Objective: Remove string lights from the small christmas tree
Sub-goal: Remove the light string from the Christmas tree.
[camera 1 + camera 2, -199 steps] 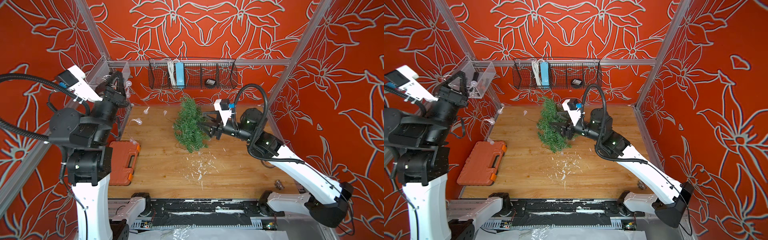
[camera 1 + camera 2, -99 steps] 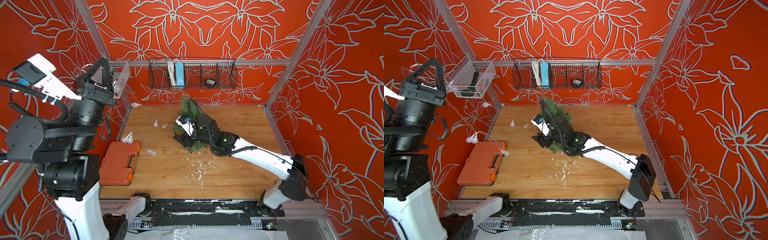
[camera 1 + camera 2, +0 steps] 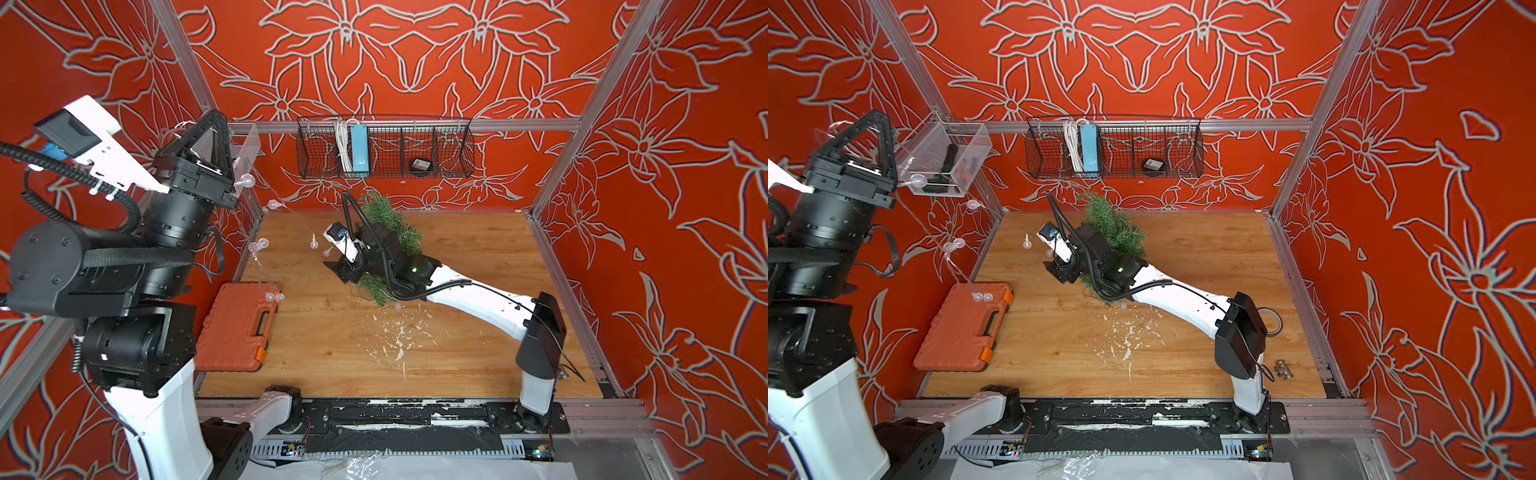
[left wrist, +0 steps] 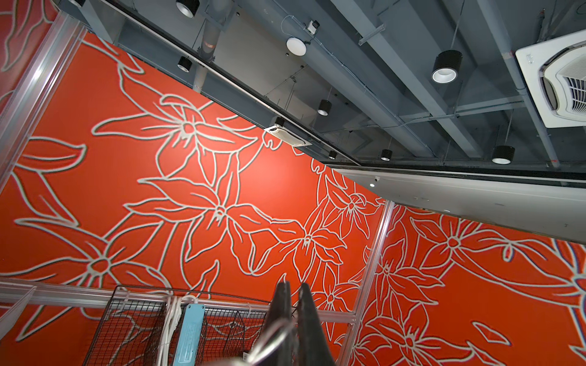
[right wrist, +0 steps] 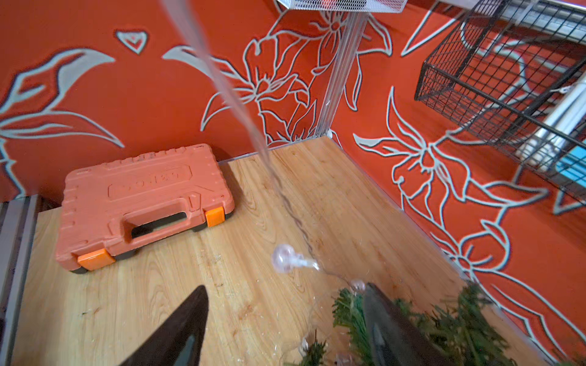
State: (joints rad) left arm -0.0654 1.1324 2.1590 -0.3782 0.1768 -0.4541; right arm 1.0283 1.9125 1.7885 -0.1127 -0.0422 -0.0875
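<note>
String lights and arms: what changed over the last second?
The left claw, shut on the string lights, rose high, drawing the strand up with it. The right claw swung from the right side of the small christmas tree across it to its left edge, open. Tree and orange tool case stayed put.

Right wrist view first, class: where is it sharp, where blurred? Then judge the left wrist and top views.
Right wrist view: orange case sharp, string lights smeared into a pale streak near the lens, right claw soft. Left wrist view: ceiling lamps crisp, left claw blurred. Both top views: even light, colour fringes on wall patterns.
</note>
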